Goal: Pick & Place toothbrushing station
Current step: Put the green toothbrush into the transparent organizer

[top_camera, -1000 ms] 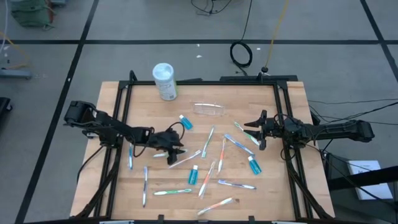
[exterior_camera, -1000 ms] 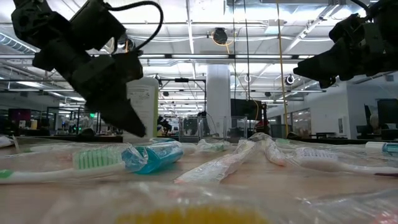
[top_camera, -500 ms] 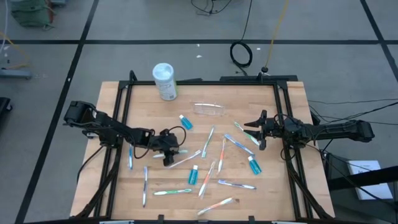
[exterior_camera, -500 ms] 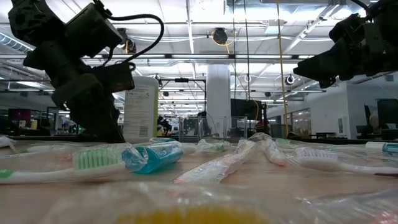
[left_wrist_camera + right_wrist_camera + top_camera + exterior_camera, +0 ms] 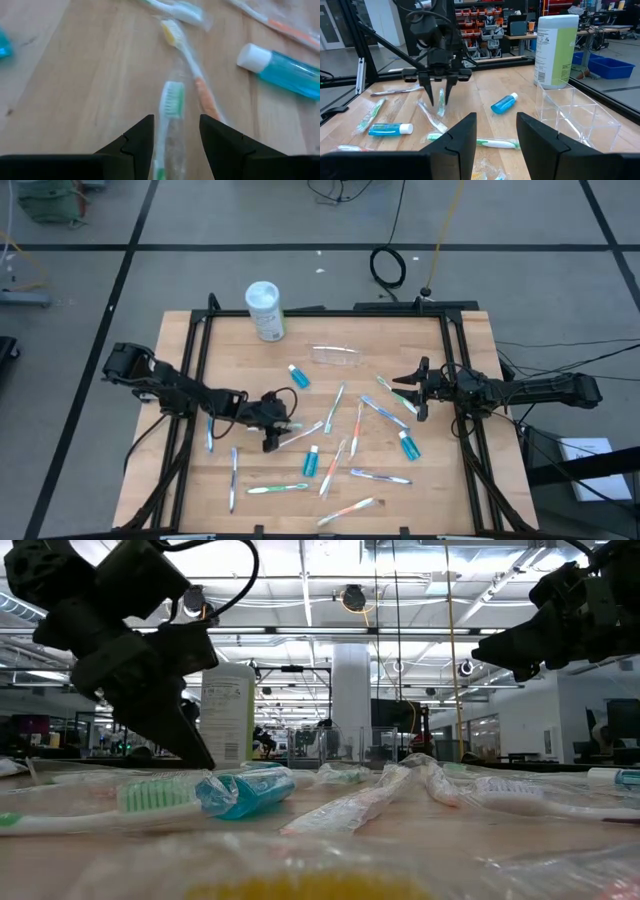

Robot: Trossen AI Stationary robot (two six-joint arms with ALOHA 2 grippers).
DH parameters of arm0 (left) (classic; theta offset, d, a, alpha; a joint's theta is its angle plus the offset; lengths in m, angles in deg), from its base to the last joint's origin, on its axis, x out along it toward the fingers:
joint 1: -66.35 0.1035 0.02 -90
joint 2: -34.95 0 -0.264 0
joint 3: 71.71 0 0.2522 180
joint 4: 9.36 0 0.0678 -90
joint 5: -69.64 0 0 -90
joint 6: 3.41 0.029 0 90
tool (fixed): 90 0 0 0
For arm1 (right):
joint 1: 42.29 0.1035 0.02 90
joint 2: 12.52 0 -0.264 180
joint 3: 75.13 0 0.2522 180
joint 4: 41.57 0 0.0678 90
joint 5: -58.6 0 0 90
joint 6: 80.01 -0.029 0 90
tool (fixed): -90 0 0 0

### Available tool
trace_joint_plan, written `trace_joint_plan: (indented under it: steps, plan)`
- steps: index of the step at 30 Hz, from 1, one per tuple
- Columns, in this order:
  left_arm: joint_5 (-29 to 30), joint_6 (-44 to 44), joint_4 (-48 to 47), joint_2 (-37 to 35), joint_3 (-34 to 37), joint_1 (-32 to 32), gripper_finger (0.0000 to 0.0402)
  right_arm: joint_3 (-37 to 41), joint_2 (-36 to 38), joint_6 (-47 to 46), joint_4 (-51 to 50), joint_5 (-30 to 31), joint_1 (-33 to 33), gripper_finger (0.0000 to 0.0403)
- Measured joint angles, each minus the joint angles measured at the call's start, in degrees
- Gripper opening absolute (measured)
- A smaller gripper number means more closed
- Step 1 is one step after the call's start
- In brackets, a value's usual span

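Wrapped toothbrushes and blue toothpaste tubes (image 5: 311,462) lie scattered flat on the wooden table (image 5: 230,350). The clear plastic box (image 5: 338,357) stands toward the far side, apart from both arms. My left gripper (image 5: 176,145) is open and slants down over the table's left middle. Its fingers stand on either side of a wrapped toothbrush with green bristles (image 5: 171,102); I cannot tell whether they touch it. My right gripper (image 5: 410,392) waits open and level at the right edge, with nothing between its fingers (image 5: 470,137).
A tall white canister (image 5: 265,310) stands at the far left. An orange-handled toothbrush (image 5: 202,95) and a tube (image 5: 287,72) lie just beyond the left fingers. Another tube (image 5: 504,103) lies between the box and the left arm. Black frame rails (image 5: 195,360) run along both sides.
My left gripper has moved a little toward the table's near edge and sunk closer to the tabletop, rolling slightly, staying open. The toothbrushes, the tubes and the box lie where they were.
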Motion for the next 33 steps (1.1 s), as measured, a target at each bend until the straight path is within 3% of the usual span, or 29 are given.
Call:
trace_joint_plan:
  steps: [8,15,27,33]
  plan:
    - [7.9,1.5,1.04,6.48,-0.24,-1.89,0.0161,0.02,0.0,0.0,0.02,0.0,0.0,0.013]
    - [8.3,1.48,2.34,8.59,-0.24,-1.52,0.0156,0.0,-0.02,0.0,0.02,0.0,0.0,0.013]
    - [8.35,1.14,4.05,7.47,0.01,1.21,0.0017,0.02,-0.02,0.0,0.02,0.02,0.0,0.013]
    - [9.04,2.0,14.02,5.57,0.2,4.24,0.0018,0.0,0.0,-0.02,0.02,0.02,-0.01,0.013]
